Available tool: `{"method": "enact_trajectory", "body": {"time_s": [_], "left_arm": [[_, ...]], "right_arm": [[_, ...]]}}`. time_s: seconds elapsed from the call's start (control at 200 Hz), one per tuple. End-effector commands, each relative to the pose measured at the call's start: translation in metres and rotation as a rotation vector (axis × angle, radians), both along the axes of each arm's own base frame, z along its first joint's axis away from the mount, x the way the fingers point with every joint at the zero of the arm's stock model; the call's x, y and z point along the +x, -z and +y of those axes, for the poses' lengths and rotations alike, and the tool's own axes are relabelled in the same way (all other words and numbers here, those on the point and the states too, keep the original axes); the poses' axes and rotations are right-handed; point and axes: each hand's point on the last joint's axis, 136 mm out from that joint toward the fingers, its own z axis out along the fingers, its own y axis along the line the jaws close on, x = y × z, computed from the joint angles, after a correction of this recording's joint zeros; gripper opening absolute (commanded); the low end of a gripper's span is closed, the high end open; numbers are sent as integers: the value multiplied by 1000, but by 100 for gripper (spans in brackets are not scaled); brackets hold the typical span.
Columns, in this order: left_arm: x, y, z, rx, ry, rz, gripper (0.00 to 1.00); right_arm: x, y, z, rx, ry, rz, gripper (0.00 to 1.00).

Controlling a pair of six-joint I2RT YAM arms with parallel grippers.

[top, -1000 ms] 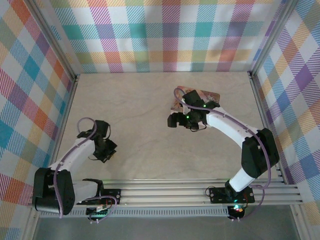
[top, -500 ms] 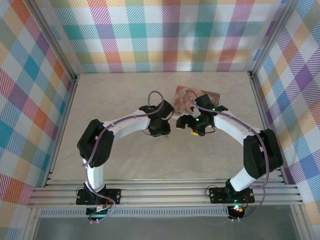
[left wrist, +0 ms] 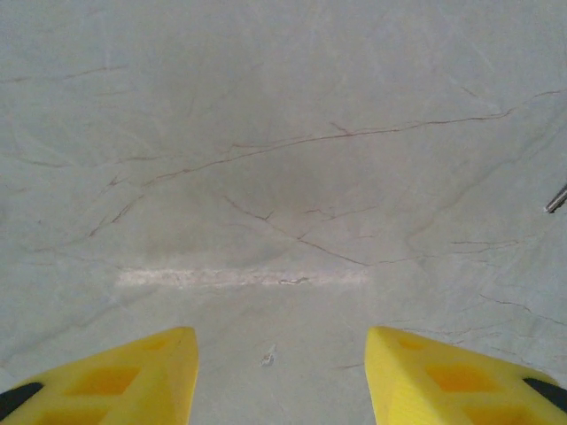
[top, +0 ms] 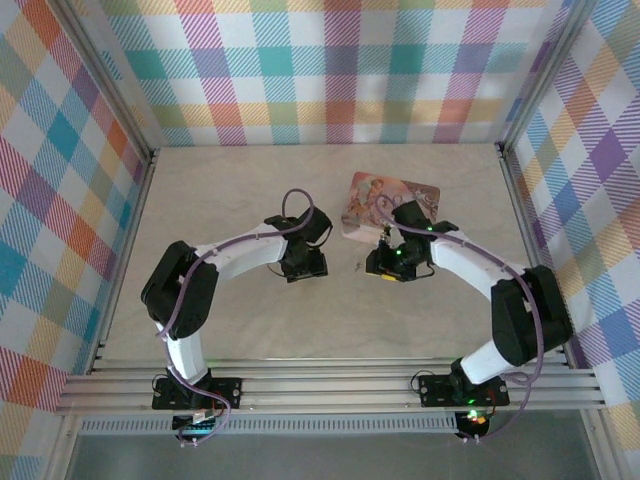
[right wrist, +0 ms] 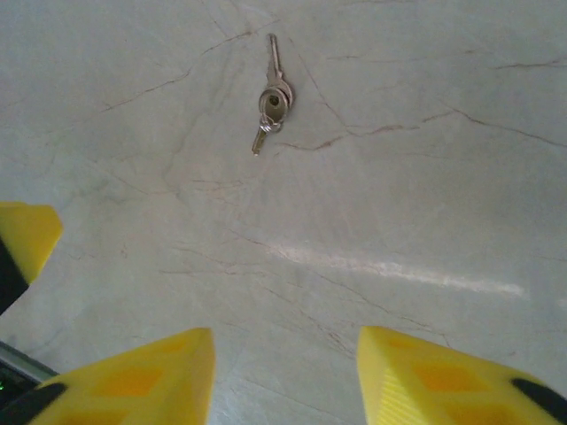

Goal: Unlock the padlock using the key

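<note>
A small silver key (right wrist: 273,97), ringed to a second one, lies flat on the marbled table (right wrist: 425,159). In the top view the key (top: 356,266) sits between the two grippers. My right gripper (right wrist: 283,376) hovers low just short of it, yellow fingers apart with only bare table between them. My left gripper (left wrist: 279,376) is also open over bare table; a metal tip of the key (left wrist: 556,198) pokes in at its right edge. One left finger (right wrist: 25,237) shows at the left of the right wrist view. The padlock is hidden.
A picture card (top: 392,200) lies flat at the back right, just behind my right wrist (top: 400,255). Checked walls close the table (top: 240,180) on three sides. Both arms reach towards the middle of the table, grippers facing each other.
The left arm swung from the left side to the middle, then drew back a little, jaws opening. The right gripper came down off the card and narrowed; the key now lies between them.
</note>
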Motion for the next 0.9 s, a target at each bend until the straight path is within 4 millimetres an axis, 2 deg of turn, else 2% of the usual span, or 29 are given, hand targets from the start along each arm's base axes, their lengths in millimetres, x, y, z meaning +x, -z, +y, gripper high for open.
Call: {"method": "enact_trajectory", "body": {"time_s": [0.0, 0.095, 0.16, 0.285, 0.495, 0.555, 0.655, 0.78, 0.895], "left_arm": [[-8, -3, -9, -84, -22, 34, 52], [-11, -6, -9, -99, -24, 30, 52], [-14, -8, 0, -68, -36, 29, 51], [-26, -8, 15, -31, -55, 51, 49], [-42, -5, 18, -81, -107, 33, 49], [-44, -5, 18, -78, -106, 35, 50], [-45, -5, 20, -59, -88, 36, 50], [-44, -4, 20, -48, -71, 35, 50], [-40, -2, 13, -68, -56, 29, 50]], "right_arm": [[15, 0, 9, -72, -50, -39, 39], [24, 9, 17, -119, -68, -31, 37], [29, 15, 20, -161, -83, -36, 37], [40, 30, 13, -257, -110, -50, 40], [52, 47, 14, -307, -154, -41, 39], [52, 49, 15, -304, -162, -38, 36], [46, 49, 18, -280, -187, -41, 24], [30, 53, 25, -236, -215, -16, 14], [12, 53, 30, -220, -232, 1, 9]]}}
